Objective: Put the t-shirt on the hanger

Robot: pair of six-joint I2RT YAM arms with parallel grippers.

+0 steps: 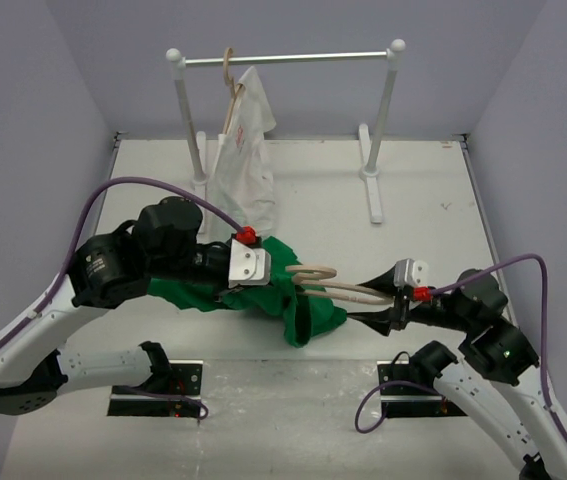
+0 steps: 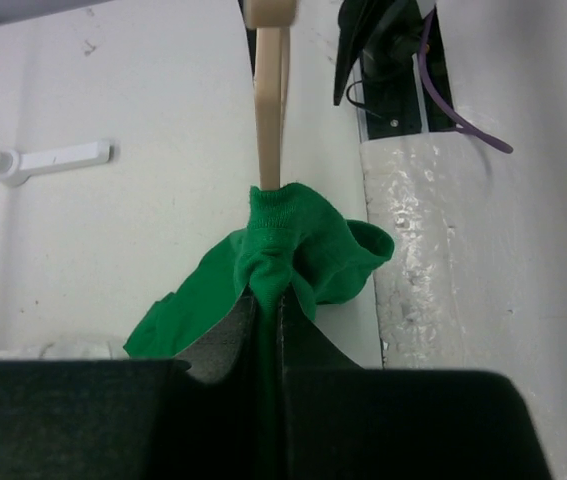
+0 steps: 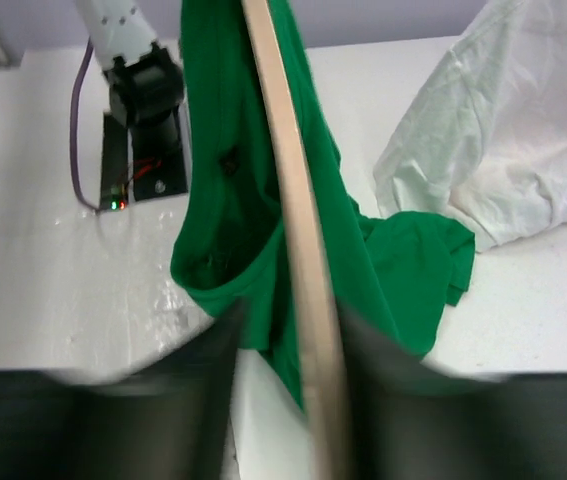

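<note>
1. The left tool (image 2: 265, 300) is pressed together on a bunched fold of the green cotton t-shirt (image 1: 308, 312), over the white tabletop (image 1: 423, 200).
2. The light tan wooden clothes hanger (image 2: 270, 110) has one arm end tucked into the fabric right at that tool's fingertips.
3. The hanger's other part runs between the blurred fingers of the right tool (image 3: 291, 318); I cannot tell whether they clamp it.

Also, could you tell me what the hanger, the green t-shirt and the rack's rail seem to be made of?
Hanger: likely wood, smooth pale tan, matte.
T-shirt: soft knit fabric, probably cotton; it bunches and shows a ribbed collar.
Rail: seemingly metal, thin with a grey sheen.
</note>
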